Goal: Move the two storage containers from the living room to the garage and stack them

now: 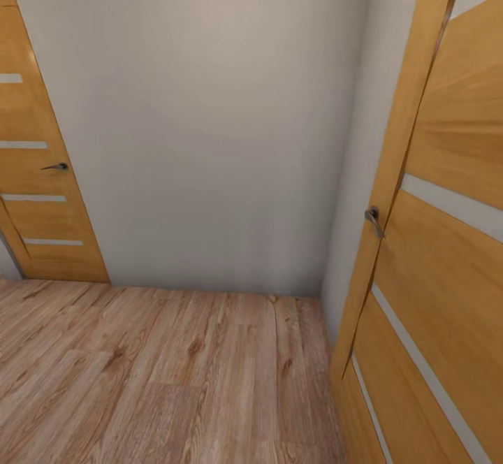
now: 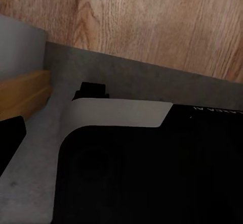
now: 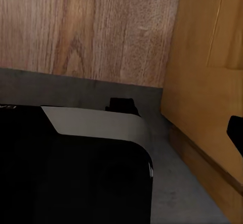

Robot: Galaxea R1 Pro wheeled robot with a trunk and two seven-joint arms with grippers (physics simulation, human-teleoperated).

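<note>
Wood-plank floor (image 1: 161, 373), flat cream wall (image 1: 209, 121), two glass-striped slab doors (image 1: 447, 240); gripper states unclear.

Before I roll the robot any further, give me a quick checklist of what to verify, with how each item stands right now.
1. Path ahead: not ok. A plain wall closes the way beyond the wood-plank floor.
2. Right-side clearance: not ok. The open door stands close, and the right wrist view shows its panel beside the robot's base.
3. Closed door at the left: ok, well apart, handle visible.
4. Storage containers in hand: cannot tell.
5. Jaws open or shut: cannot tell.
6. Arrival in the garage: not ok, wood planks ahead.
</note>
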